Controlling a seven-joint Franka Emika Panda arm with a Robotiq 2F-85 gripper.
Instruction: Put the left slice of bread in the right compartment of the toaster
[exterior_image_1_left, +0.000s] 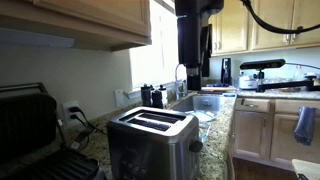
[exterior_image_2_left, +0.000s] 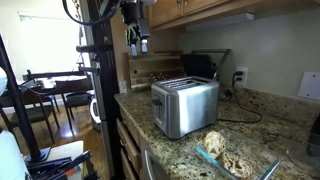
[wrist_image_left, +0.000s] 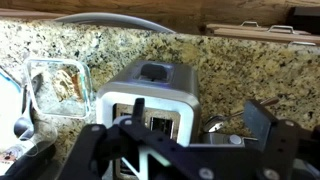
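The brushed-steel toaster stands on the speckled granite counter, its two long slots facing up. In the wrist view a pale patch shows inside one slot; I cannot tell whether it is a slice of bread. My gripper hangs high above the counter, apart from the toaster and towards the counter's end. In the wrist view the gripper is open, with nothing between its fingers and the toaster below them.
A black contact grill stands beside the toaster. A glass container with brownish pieces sits on the counter. Wooden boards lean at the back wall. Cabinets hang overhead; a sink faucet stands beyond.
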